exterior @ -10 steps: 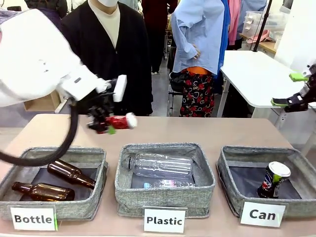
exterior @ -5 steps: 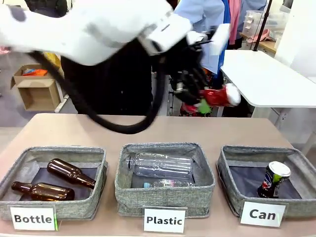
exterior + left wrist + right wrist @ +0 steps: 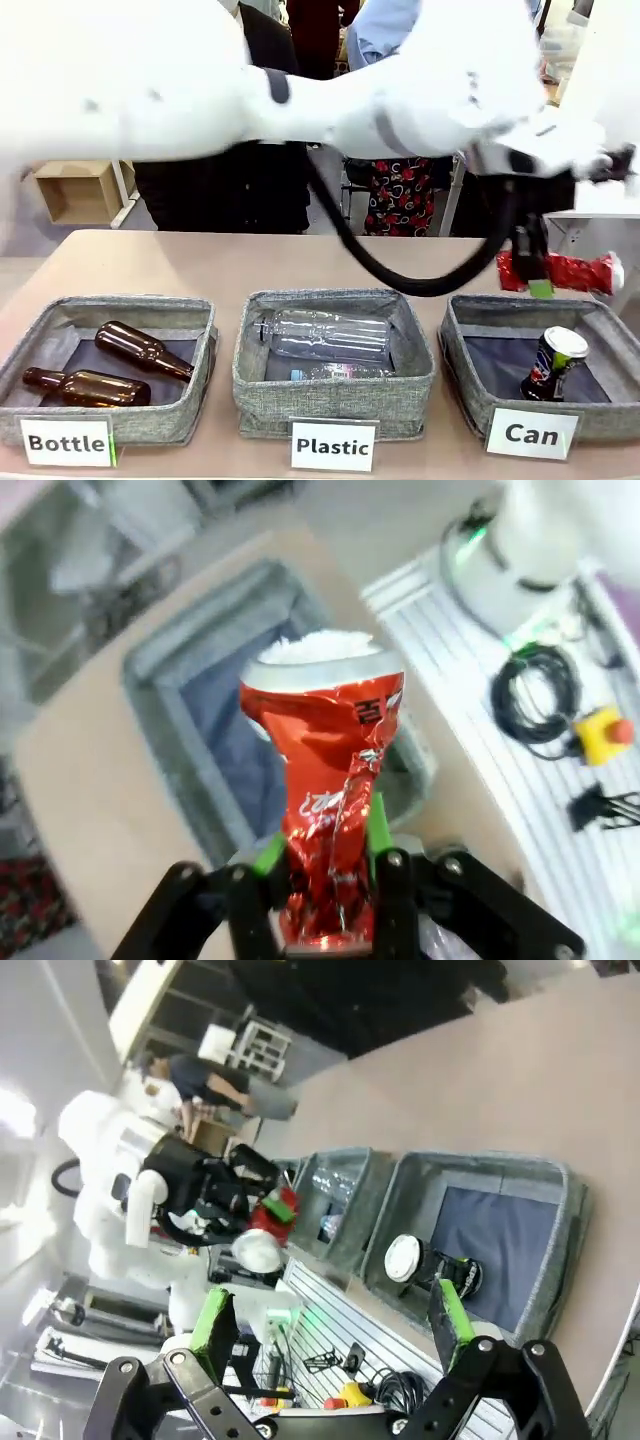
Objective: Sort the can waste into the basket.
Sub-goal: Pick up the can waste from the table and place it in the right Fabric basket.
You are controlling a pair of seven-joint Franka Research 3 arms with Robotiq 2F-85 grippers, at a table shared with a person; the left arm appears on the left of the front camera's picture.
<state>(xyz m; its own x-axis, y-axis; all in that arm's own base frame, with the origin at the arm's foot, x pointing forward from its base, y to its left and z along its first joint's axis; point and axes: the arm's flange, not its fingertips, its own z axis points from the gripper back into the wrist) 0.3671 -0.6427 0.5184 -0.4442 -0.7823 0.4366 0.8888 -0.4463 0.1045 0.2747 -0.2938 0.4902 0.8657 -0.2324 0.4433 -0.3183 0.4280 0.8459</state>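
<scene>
The dark blue-black can (image 3: 553, 365) already stood in the "Can" basket (image 3: 462, 342) at lower right; the left end effector (image 3: 322, 865), pinching the crushed red can (image 3: 328, 780), hung above it, unreleased.

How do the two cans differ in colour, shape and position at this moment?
The red can is crushed and creased, while the dark can keeps its round shape. The red can is held in the air by the left end effector, lying sideways above the far rim of the "Can" basket; the dark can stands tilted inside that basket, free of any grip. Both are small metal drink cans with pale tops.
</scene>
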